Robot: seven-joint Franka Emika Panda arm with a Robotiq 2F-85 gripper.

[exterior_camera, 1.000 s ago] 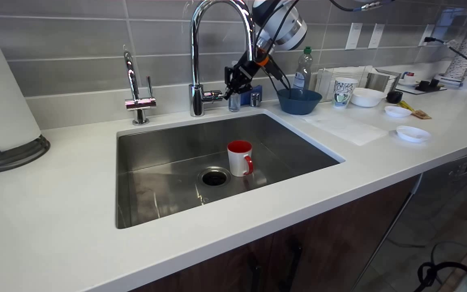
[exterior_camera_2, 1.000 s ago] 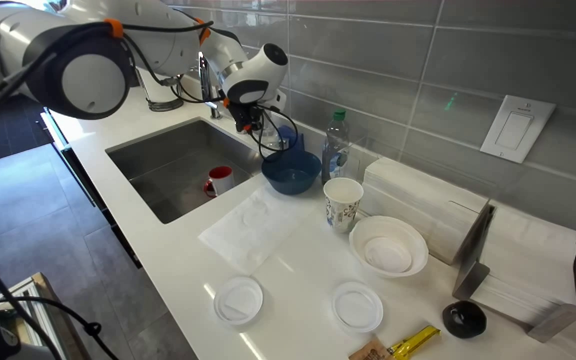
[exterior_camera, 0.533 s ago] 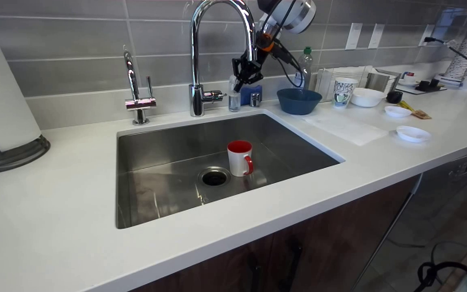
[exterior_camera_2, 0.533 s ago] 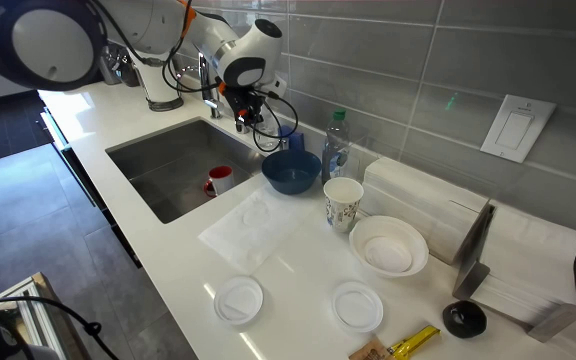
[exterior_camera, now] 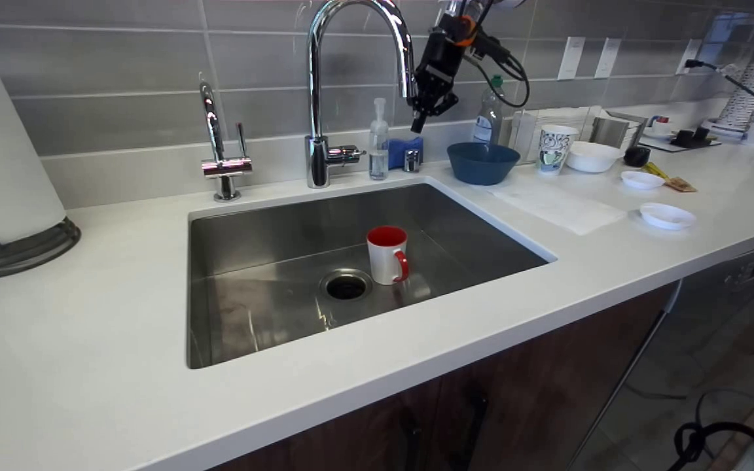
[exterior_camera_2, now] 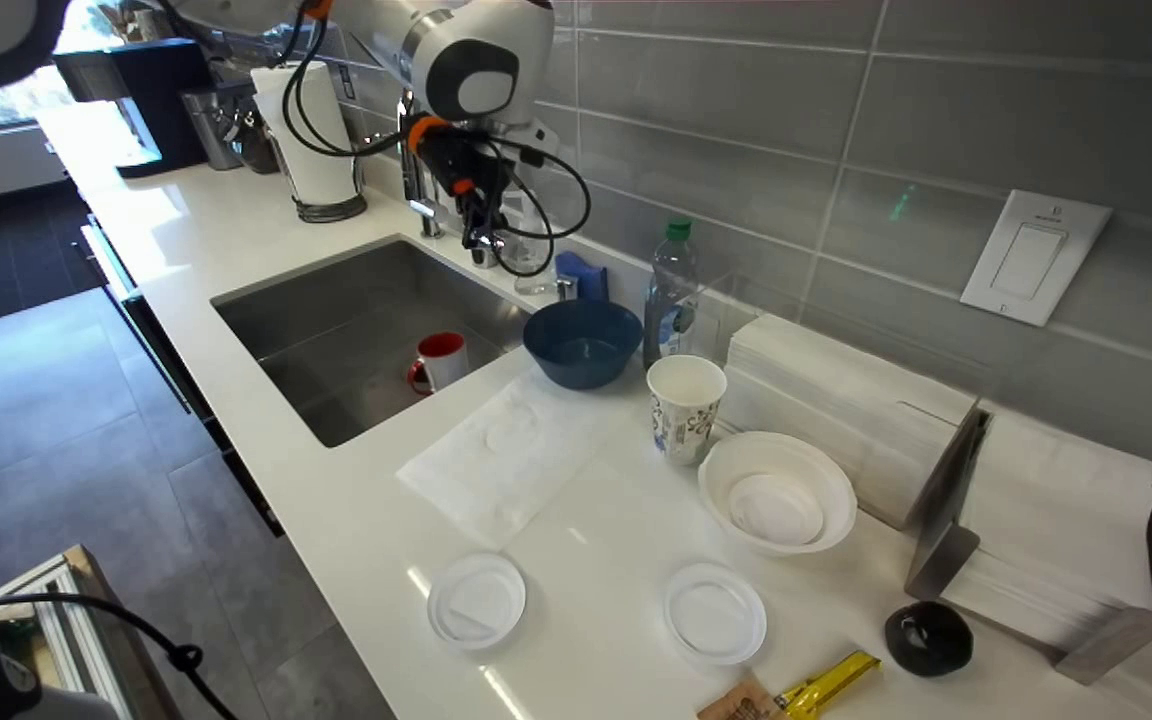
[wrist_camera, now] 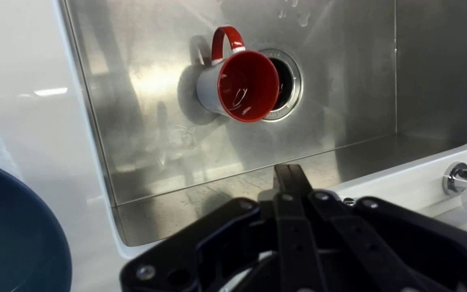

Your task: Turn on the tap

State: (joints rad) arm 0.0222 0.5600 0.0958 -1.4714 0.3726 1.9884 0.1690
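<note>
The tap (exterior_camera: 315, 91) is a tall chrome gooseneck behind the sink (exterior_camera: 272, 229). Its side lever (exterior_camera: 344, 154) points right from the base; no stream shows below its spout. The tap also shows partly behind the arm in an exterior view (exterior_camera_2: 407, 165). My gripper (exterior_camera: 417, 124) hangs in the air right of the spout, above and apart from the lever. In the wrist view, the gripper (wrist_camera: 287, 165) has its fingers together with nothing between them, over the sink's back edge. Most of the tap is out of the picture there.
A red-and-white mug (exterior_camera: 387, 258) stands in the sink beside the drain. A slim short tap (exterior_camera: 226, 167) is left of the gooseneck. A clear soap pump (exterior_camera: 379, 144), blue cloth (exterior_camera: 405, 149), blue bowl (exterior_camera: 484, 165) and bottle (exterior_camera_2: 672, 285) stand along the back counter.
My gripper has moved from close to the lever up and away to the right. The soap pump behind it is now uncovered. The tap and mug look unchanged.
</note>
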